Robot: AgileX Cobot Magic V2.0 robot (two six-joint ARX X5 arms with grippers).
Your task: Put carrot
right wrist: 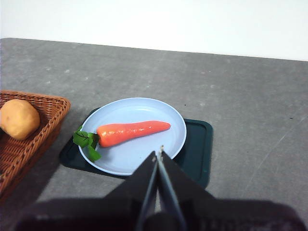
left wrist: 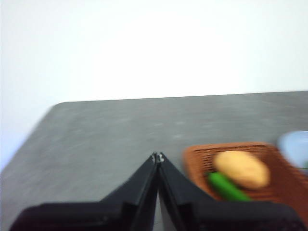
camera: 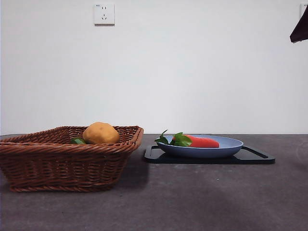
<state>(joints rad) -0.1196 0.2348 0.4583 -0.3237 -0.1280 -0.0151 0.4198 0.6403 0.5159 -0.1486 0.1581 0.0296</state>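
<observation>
We see the carrot (right wrist: 132, 132) lying flat in a blue plate (right wrist: 159, 149), just ahead of and below our right gripper (right wrist: 158, 153), not touching it; jaws pressed together, holding nothing. Leaves point toward the wicker basket (right wrist: 48, 108). Plate sits on a dark tray (right wrist: 199, 149). Left gripper (left wrist: 157, 157) also closed and empty, hovering beside the basket holding a potato (left wrist: 241, 168) and a green vegetable (left wrist: 227, 186). Grey worktop (camera: 202, 197), white wall with a socket (camera: 104, 14).

Basket wall (camera: 62, 166) hides most of the green vegetable (camera: 78, 141) — left wrist view blurred.
</observation>
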